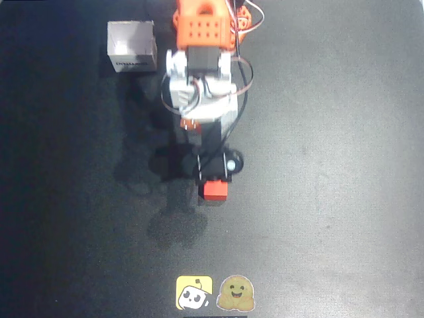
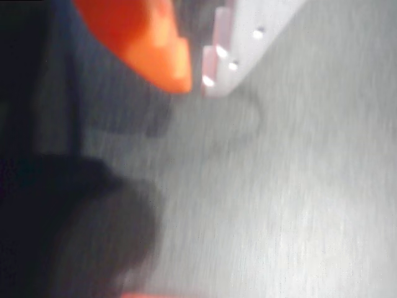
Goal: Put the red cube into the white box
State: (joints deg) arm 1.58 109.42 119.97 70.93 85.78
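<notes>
In the overhead view the red cube lies on the black table, away from the tip of my gripper, which reaches down the picture from the orange base. The dark gripper body covers the fingers, but they do not grasp the cube. The white box stands at the upper left, left of the base and well away from the cube, with its mouth facing up. The wrist view is blurred. A thin red strip shows at its bottom edge beside a dark mass at the lower left.
The orange base and white arm segments stand at the top centre, with loose cables at their right. Two stickers lie at the table's near edge. Blurred orange and white parts show at the top of the wrist view.
</notes>
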